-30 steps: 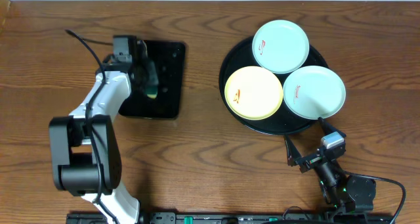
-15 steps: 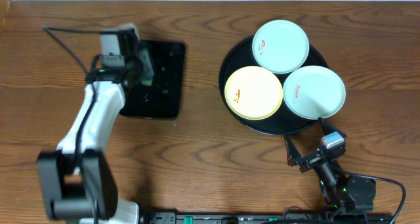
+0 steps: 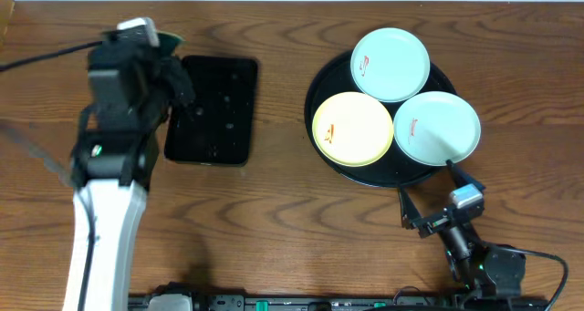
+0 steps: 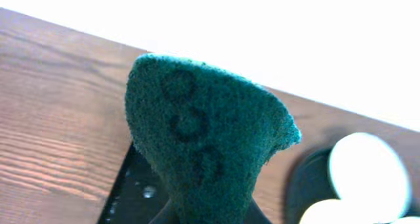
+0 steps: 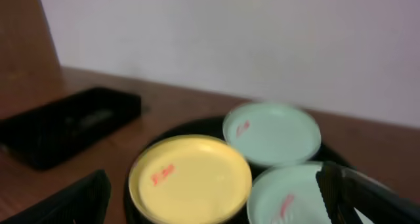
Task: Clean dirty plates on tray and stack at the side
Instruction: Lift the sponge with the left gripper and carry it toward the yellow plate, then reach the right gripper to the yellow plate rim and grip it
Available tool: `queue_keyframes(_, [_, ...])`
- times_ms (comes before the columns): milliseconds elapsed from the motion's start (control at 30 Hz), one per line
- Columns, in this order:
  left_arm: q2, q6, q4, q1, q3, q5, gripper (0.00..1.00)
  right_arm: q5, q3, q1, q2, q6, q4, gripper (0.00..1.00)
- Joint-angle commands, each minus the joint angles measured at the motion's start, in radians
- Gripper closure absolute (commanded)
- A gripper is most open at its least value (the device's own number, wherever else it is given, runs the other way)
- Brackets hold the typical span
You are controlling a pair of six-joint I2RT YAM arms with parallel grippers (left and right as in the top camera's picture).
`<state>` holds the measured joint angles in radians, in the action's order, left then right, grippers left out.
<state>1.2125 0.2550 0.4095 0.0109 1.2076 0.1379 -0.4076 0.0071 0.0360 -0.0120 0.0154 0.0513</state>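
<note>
The 3 plates [image 3: 391, 106] lie in a tight cluster on the round black tray [image 3: 321, 79] in the upper right of the overhead frame, none stacked at the side. They are small, round and shallow. The upper mint plate [image 3: 391, 65] sits at the top of the tray, the yellow plate [image 3: 353, 129] at its left and the right mint plate [image 3: 436, 128] at its right, reaching out past the tray's rim. Their edges touch or slightly overlap where the 3 meet. Each carries 1 small red smear [image 3: 330, 131] toward its left side. Just below the tray, the right gripper [image 3: 422, 180] hovers well above the wooden table [image 3: 274, 220] with its 2 fingers spread wide and nothing between them. Well apart, left of centre, lies a rectangular black tray [image 3: 213, 110]. Beside that tray's upper left corner, the left gripper [image 3: 153, 34] is clenched on a green scouring pad [image 4: 203, 152], which stands up folded and bears dark ring-like marks.
</note>
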Motion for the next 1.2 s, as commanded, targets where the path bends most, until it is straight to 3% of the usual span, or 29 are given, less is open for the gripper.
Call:
queue_keyframes(0, [0.024,0.136,0.048,-0.014,-0.012,0.071,0.93,-0.144,-0.002,0.006,0.005,0.137,0.069,0.01])
queue_keyframes(100, [0.071,0.222,0.089,-0.064,-0.013,0.186,0.93,-0.265,-0.002,0.006,0.005,0.187,0.237,0.01])
queue_keyframes(200, [0.146,0.222,0.087,-0.155,-0.013,0.246,0.92,-0.325,0.005,0.006,0.005,0.19,0.461,0.01])
queue_keyframes(267, [0.207,0.217,0.072,-0.227,-0.013,0.244,0.92,-0.299,0.051,-0.001,0.003,0.198,0.465,0.01])
queue_keyframes(433, [0.356,0.188,-0.024,-0.356,-0.013,0.22,0.92,-0.275,0.381,-0.072,-0.154,0.034,-0.074,0.01])
queue_keyframes(567, [0.449,0.205,-0.083,-0.382,-0.013,0.218,0.92,-0.28,0.776,-0.133,-0.496,-0.149,-0.56,0.01])
queue_keyframes(667, [0.503,0.203,-0.115,-0.397,-0.013,0.221,0.92,-0.278,1.053,-0.142,-0.752,-0.252,-0.793,0.01])
queue_keyframes(833, [0.556,0.216,-0.185,-0.444,-0.013,0.221,0.92,-0.349,1.371,-0.141,-1.048,-0.166,-0.968,0.01])
queue_keyframes(933, [0.578,0.259,-0.236,-0.485,-0.013,0.216,0.93,-0.363,1.413,-0.135,-1.163,-0.085,-0.906,0.01])
queue_keyframes(1000, [0.594,0.315,-0.262,-0.512,-0.013,0.189,0.92,-0.28,1.415,-0.128,-1.226,0.023,-0.888,0.01])
queue_keyframes(1167, [0.646,0.438,-0.295,-0.569,-0.013,0.056,0.92,0.08,1.421,-0.056,-1.367,0.125,-0.961,0.01])
